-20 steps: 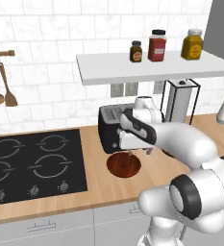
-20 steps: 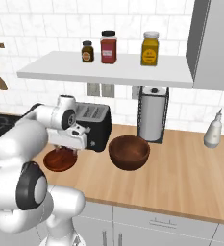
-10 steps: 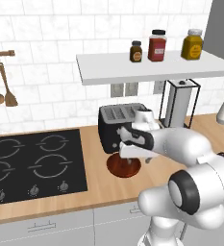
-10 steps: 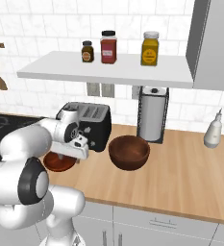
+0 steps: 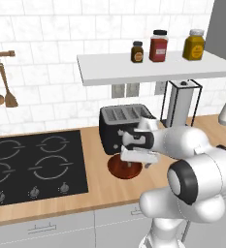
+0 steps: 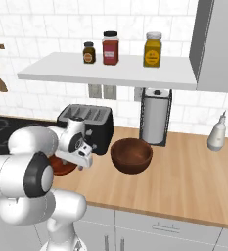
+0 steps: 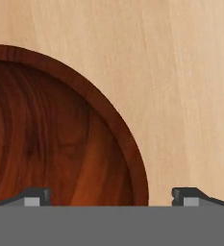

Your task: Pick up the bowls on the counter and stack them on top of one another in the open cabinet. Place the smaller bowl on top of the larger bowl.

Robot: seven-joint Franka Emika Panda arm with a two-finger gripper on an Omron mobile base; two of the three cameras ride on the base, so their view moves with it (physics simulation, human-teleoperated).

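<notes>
While pincer [image 7: 111, 197] hangs low over table [image 7: 190, 72], jaws spread wide, gripping nothing, one tip above smaller bowl [image 7: 51, 139], other tip over bare wood beyond rim. Left base view: bowl lower centre, before toaster [image 5: 120, 127]. Larger bowl [image 6: 131, 155] centre of right base view.

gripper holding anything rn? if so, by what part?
Nothing held. In the hand view the gripper is open, its fingertips straddling the smaller bowl's rim, one over the bowl's inside, the other over the counter. Not closed on it yet.
</notes>
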